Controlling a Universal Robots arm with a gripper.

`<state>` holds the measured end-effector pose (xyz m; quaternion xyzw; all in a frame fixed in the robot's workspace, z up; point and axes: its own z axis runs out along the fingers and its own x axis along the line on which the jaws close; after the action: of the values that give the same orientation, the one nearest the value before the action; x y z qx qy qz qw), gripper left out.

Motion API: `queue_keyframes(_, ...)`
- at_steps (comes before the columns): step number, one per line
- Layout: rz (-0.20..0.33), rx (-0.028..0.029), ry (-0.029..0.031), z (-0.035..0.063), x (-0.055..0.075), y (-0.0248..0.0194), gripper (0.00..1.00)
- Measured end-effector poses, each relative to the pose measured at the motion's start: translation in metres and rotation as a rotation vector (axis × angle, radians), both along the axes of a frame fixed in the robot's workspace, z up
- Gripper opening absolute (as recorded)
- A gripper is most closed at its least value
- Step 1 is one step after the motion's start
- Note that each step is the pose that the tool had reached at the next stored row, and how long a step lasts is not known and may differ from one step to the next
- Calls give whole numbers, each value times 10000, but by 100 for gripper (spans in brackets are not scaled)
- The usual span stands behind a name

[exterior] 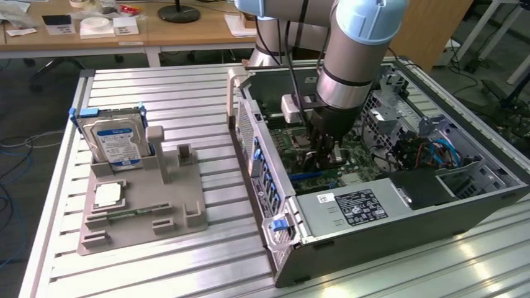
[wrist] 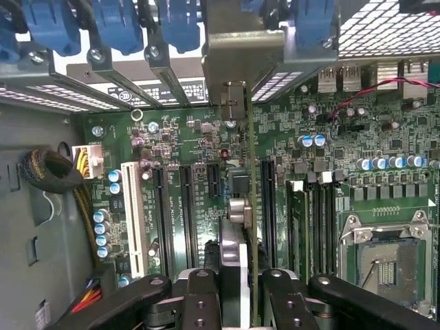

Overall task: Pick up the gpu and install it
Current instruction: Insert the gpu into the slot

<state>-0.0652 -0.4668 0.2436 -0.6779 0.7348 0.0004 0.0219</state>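
My gripper (exterior: 321, 162) is down inside the open computer case (exterior: 273, 186), just above the green motherboard (exterior: 348, 155). It is shut on the gpu (wrist: 238, 199), which the wrist view shows edge-on between the two black fingers (wrist: 199, 302). The card's silver metal bracket (wrist: 240, 58) sits at the case's rear slot openings. The card stands upright over the motherboard's long black expansion slots (wrist: 187, 213); I cannot tell whether its edge is seated in one.
A grey fixture (exterior: 141, 205) on the ribbed table holds a silver hard drive (exterior: 120, 139), a chip (exterior: 108, 195) and a memory stick (exterior: 133, 214). Inside the case are the power supply (exterior: 356, 208), blue cables (exterior: 443, 152), a processor socket (wrist: 385, 261) and a white slot (wrist: 134, 213).
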Motion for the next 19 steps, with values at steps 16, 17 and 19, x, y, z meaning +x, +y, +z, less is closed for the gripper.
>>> queue_keyframes(16,-1,-1,1,-79,-5,0,28)
queue_keyframes(17,-3,0,1,-80,-8,0,28)
queue_keyframes(19,-1,0,1,-82,-11,0,28)
